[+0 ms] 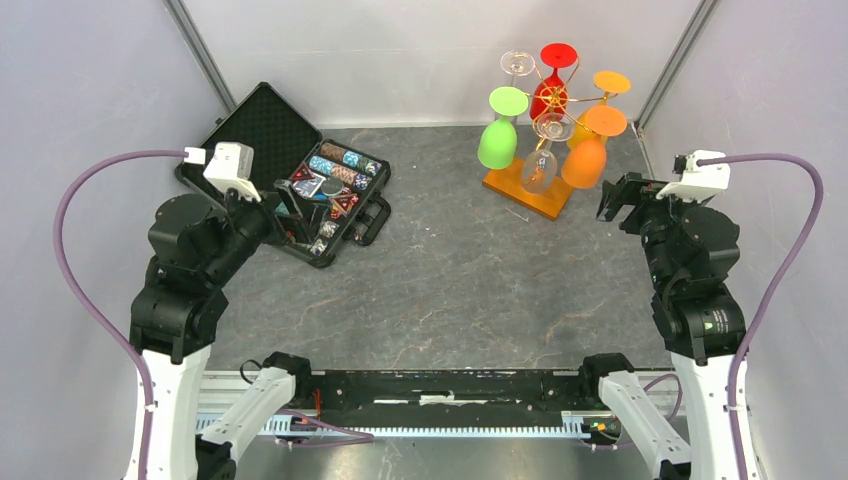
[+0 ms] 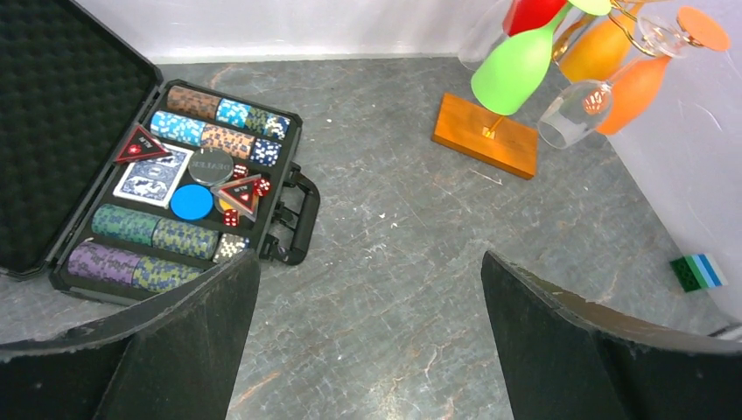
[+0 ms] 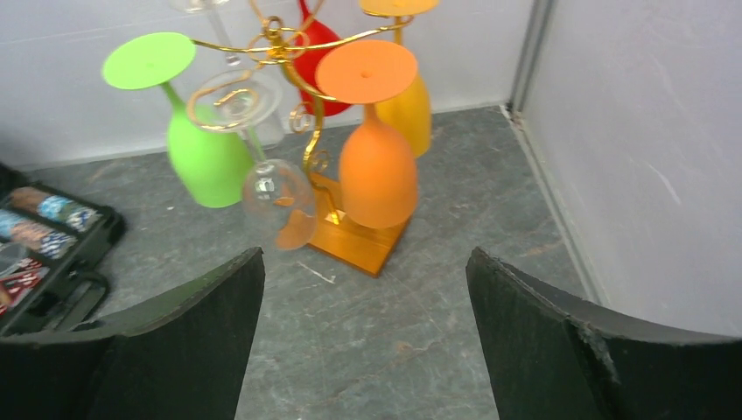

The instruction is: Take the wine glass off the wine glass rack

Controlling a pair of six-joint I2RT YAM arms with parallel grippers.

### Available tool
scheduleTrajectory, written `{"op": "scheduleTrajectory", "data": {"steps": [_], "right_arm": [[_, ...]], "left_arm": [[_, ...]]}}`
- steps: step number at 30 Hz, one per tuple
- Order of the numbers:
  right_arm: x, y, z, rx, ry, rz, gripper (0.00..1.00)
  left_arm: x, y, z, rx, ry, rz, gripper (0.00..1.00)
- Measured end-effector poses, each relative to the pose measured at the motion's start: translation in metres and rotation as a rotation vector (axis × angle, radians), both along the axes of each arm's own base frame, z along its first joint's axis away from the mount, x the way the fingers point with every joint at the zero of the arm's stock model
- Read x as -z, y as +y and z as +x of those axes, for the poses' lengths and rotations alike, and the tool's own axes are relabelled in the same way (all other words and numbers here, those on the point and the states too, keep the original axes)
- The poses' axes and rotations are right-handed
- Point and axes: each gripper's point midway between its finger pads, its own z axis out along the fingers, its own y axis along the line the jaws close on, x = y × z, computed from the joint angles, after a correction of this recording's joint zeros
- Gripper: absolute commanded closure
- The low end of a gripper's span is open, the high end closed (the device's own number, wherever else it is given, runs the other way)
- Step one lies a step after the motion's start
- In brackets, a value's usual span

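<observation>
Right gripper (image 3: 365, 260) and left gripper (image 2: 370, 262) gape wide, empty. I'd ease right onto the orange glass (image 3: 377, 171) at the rack's front right, then slide its foot off the rack (image 3: 367, 243).

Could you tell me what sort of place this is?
Probably a robot test booth: white walls enclose a grey table holding props, a wine glass rack and a poker chip case.
</observation>
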Motion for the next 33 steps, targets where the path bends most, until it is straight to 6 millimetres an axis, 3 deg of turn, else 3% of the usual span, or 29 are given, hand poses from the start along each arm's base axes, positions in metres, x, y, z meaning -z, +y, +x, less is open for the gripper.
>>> {"op": "scheduleTrajectory", "data": {"steps": [9,14,19,29,33], "right_arm": [[-0.001,0.054,0.007,-0.274,-0.07,0.127,0.07],[-0.007,0.07,0.005,-0.357,-0.088,0.158,0.02],[-0.011,0.064,0.004,-0.335,-0.111,0.121,0.02],[-0.004,0.025,0.015,-0.125,-0.084,0.047,0.02],[-0.004,0.019,0.029,-0.079,-0.039,0.04,0.02]], "left_arm": [[-0.002,-0.023,-0.019,0.142,0.002,-0.057,0.0],[0.0,-0.032,-0.022,0.185,0.023,-0.096,0.0],[0.006,-0.032,-0.02,0.177,0.045,-0.102,0.0],[0.014,-0.015,-0.02,0.08,0.031,-0.083,0.0],[0.016,-0.011,-0.019,0.053,0.028,-0.078,0.0]]}}
